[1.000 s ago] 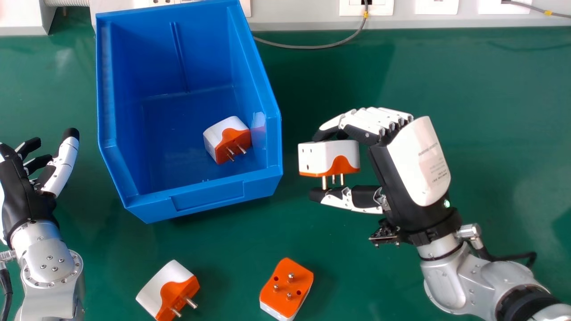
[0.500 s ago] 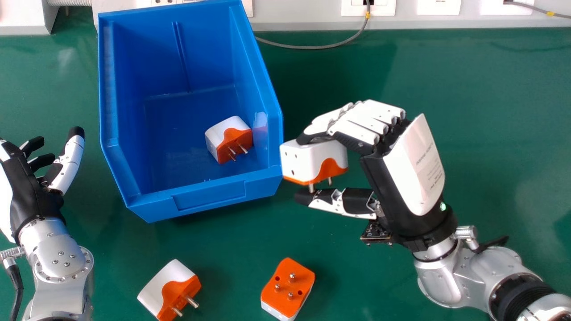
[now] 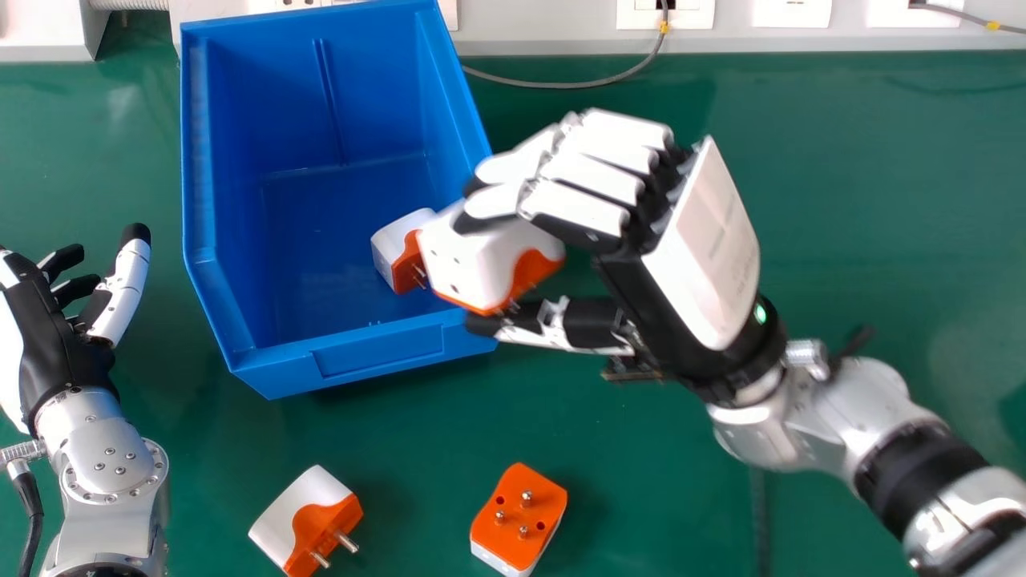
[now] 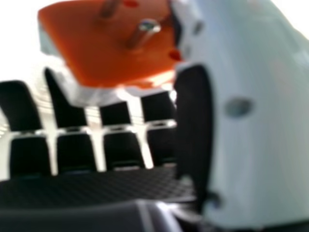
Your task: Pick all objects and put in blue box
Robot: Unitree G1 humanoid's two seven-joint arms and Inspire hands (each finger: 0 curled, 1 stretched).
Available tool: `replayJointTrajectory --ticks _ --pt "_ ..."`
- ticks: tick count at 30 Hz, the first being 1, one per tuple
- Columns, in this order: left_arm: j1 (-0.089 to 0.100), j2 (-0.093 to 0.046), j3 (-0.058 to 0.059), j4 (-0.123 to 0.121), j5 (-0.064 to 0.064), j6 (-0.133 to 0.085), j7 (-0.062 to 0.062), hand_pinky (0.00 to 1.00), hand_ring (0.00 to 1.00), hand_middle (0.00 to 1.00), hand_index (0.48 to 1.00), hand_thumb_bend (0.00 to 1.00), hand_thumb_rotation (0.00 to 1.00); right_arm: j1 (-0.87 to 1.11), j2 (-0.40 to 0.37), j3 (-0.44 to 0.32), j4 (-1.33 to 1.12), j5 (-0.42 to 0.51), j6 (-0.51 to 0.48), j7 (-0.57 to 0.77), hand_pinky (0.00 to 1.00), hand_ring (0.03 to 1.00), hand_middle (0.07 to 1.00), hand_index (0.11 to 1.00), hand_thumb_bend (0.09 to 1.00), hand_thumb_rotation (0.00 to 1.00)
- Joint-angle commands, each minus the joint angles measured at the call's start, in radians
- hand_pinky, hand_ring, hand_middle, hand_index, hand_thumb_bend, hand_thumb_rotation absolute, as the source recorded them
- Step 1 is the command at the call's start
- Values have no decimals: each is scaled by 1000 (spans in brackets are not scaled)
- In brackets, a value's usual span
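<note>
My right hand (image 3: pixel 593 216) is shut on a white-and-orange plug adapter (image 3: pixel 481 260), held between fingers and thumb over the right wall of the blue box (image 3: pixel 377 357). In the right hand view the adapter's orange pin face (image 4: pixel 106 48) lies between the fingers and thumb of my right hand (image 4: pixel 120 147). One adapter (image 3: pixel 398 244) rests inside the box, partly covered by the held one. Two others lie on the table: one on its side (image 3: pixel 309 517), one with pins up (image 3: pixel 518 517). At the left edge my left hand (image 3: pixel 60 344) is open, holding nothing.
The green table (image 3: pixel 850 200) spreads around the box, with bare surface to the right. Along the back run white wall sockets (image 3: pixel 665 14) and a grey cable (image 3: pixel 561 84) behind the box.
My right hand has moved left and away from me, carrying the adapter from beside the box to over its right wall. The left hand shifted slightly right, then stayed nearly still.
</note>
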Motion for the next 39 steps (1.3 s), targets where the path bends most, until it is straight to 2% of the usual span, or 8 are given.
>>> replayJointTrajectory --ticks 1,4,7,13,20,24,31,39 --pt "-6 -3 -12 12 10 12 -4 605 748 818 877 634 513 -58 33 -16 -59 6 -9 -87 359 471 550 453 498 0" --pt "-8 -2 -11 22 8 10 -3 607 750 818 877 634 514 -82 64 -17 -85 -8 -3 -87 362 475 549 451 498 0" --pt "-7 -4 -12 20 9 13 2 609 752 818 877 634 515 -114 87 -5 -97 -38 20 -87 365 478 548 448 498 0" --pt "-9 -11 -15 21 11 15 12 609 752 818 878 635 516 -173 86 31 -88 -71 30 -87 367 480 545 448 498 0" --pt "-14 -13 -18 23 6 14 11 610 751 815 878 637 519 -280 110 81 19 -51 28 -87 364 487 554 445 496 0" --pt "-14 -12 -16 32 3 4 7 614 754 816 878 638 520 -353 142 97 148 4 43 64 365 484 552 441 497 0" --pt "-13 -12 -16 33 4 2 7 613 755 817 878 639 521 -429 176 109 271 81 111 287 365 474 552 451 497 0" --pt "-6 -16 -18 22 7 2 17 614 756 816 878 638 522 -455 179 70 300 223 145 610 360 477 548 455 498 0"
